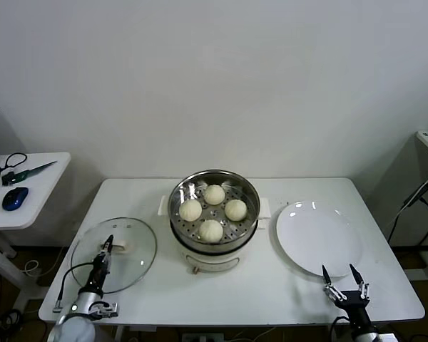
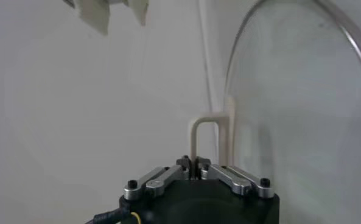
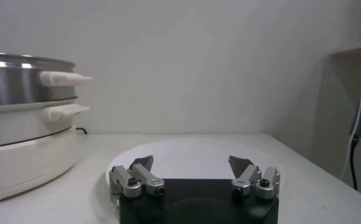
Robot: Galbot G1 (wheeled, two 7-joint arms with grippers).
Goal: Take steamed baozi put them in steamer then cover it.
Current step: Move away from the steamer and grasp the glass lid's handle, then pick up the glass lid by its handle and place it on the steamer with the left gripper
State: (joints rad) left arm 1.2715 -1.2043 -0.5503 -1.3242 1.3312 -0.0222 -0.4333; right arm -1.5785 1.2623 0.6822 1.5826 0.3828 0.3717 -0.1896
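steamer (image 1: 214, 246) top uncovered, cover (image 1: 132, 267) aside

A white plate (image 1: 318, 239) lies on the white table's (image 1: 271, 285) right side. Far left, a side table (image 1: 28, 189) carries a blue mouse (image 1: 13, 199).

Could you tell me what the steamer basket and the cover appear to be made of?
The steamer basket looks like polished stainless steel: shiny, mirror-like wall, perforated floor. The cover, gripped by the left pincer, seems clear glass with a metal rim, since the table shows through.
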